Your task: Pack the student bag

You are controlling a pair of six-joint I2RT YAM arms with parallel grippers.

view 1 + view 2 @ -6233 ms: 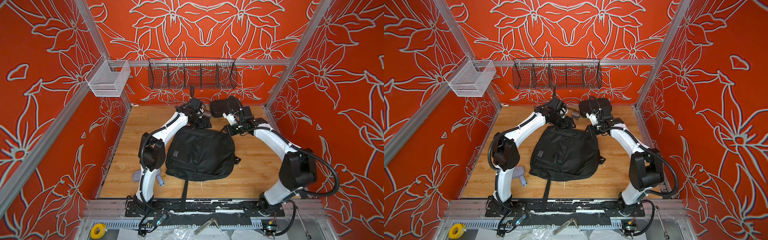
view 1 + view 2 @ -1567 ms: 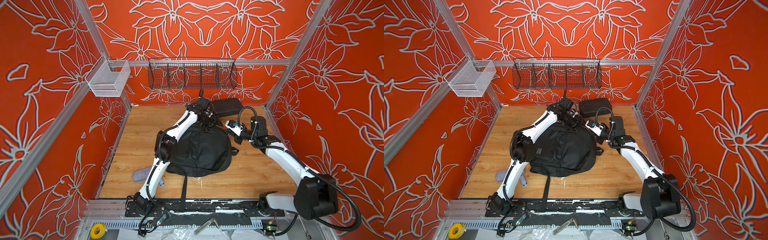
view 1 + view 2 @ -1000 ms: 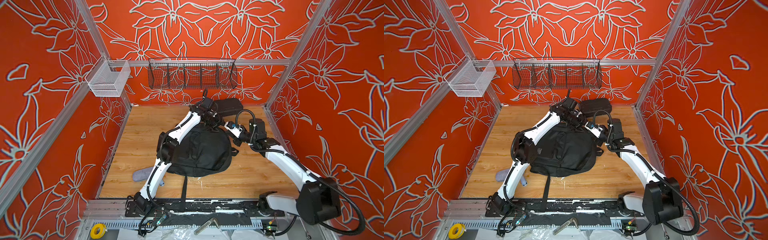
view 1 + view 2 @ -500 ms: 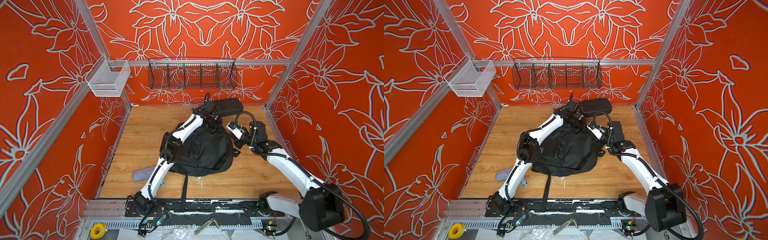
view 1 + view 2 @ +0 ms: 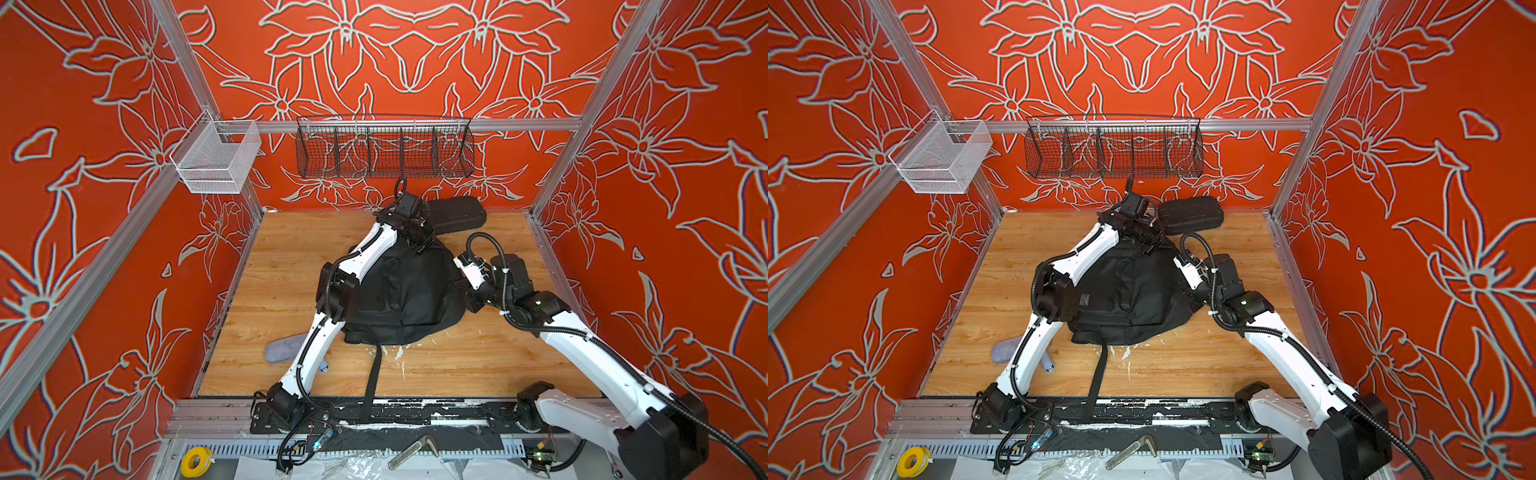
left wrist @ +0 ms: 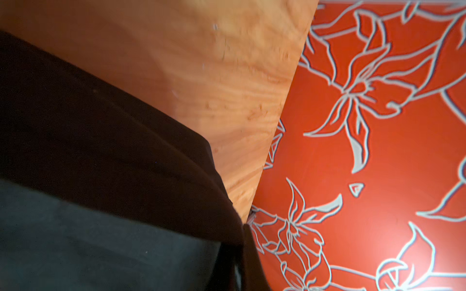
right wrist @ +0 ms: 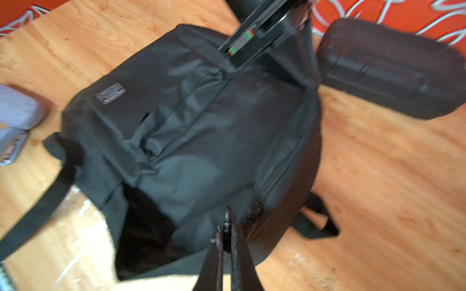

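The student bag (image 5: 405, 295) is lying front side up in the middle of the wooden desk (image 5: 291, 249), its rounded top bunched and raised toward the back wall and one long strap (image 5: 371, 376) trailing over the front edge. The left gripper (image 5: 420, 245) is sitting closed at the bag's raised top, pinching black fabric there; in the left wrist view only dark cloth (image 6: 100, 176) is filling the near field. The right gripper (image 7: 227, 221) is pressing against the bag's right edge with its jaws together, nipping the fabric beside the zip line, as the right wrist view shows. The label patch (image 7: 110, 93) is facing upward on the front pocket. A black hard-shell case (image 5: 1190, 214) is resting behind the bag against the back wall, just beside the left gripper. A grey object (image 5: 284, 351) is lying near the left arm's lower link.
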